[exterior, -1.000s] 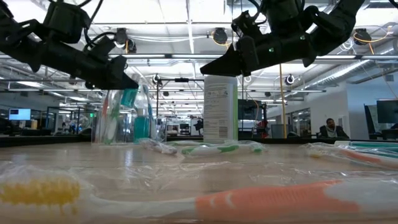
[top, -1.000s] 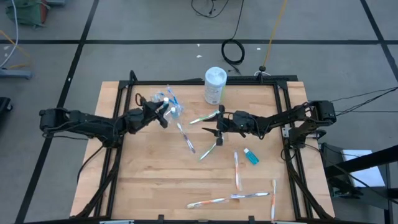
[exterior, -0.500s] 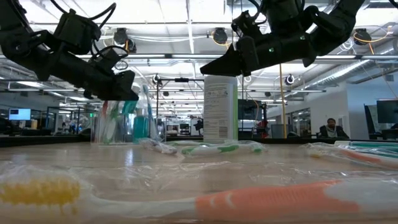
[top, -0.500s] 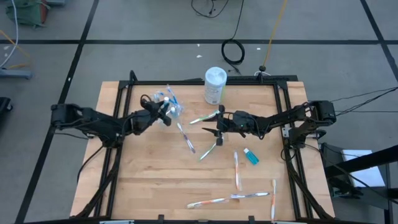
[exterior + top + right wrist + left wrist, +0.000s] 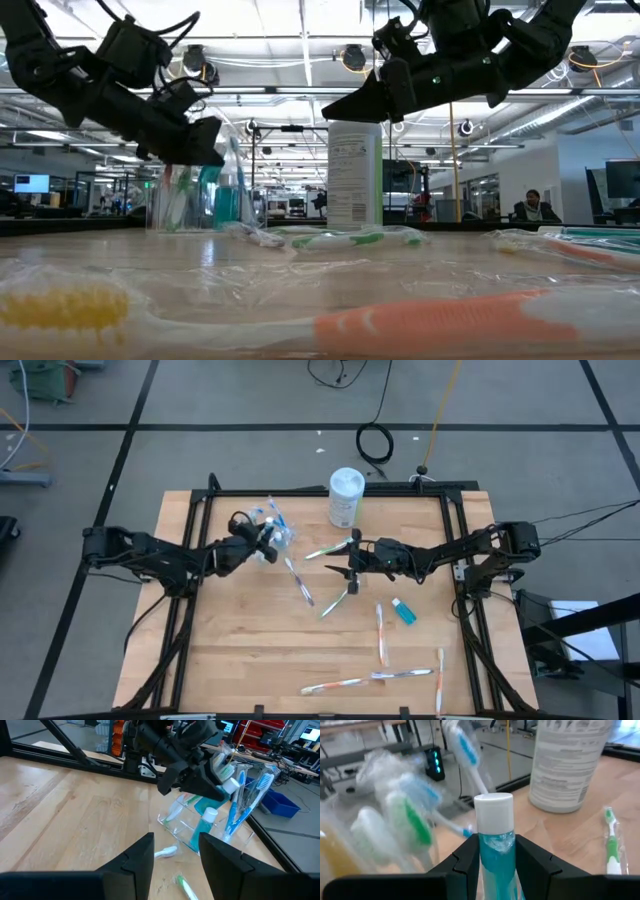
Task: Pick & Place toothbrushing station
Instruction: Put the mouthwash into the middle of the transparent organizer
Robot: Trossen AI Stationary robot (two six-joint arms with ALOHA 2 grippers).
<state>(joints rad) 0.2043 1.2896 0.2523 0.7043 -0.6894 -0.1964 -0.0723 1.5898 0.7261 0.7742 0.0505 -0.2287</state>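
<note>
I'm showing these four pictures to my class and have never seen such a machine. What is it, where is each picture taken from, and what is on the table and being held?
Two dark robot arms work at a wooden table, each ending in two-fingered jaws. One picture looks straight down, one looks level across the tabletop, and two come from cameras on the wrists.

The left gripper is closed on a teal tube with a white cap, beside a clear cup of toothbrushes. The right gripper hovers open over mid-table, holding nothing.

More wrapped toothbrushes lie scattered on the table, with another teal tube. A white canister stands at the far edge.
</note>
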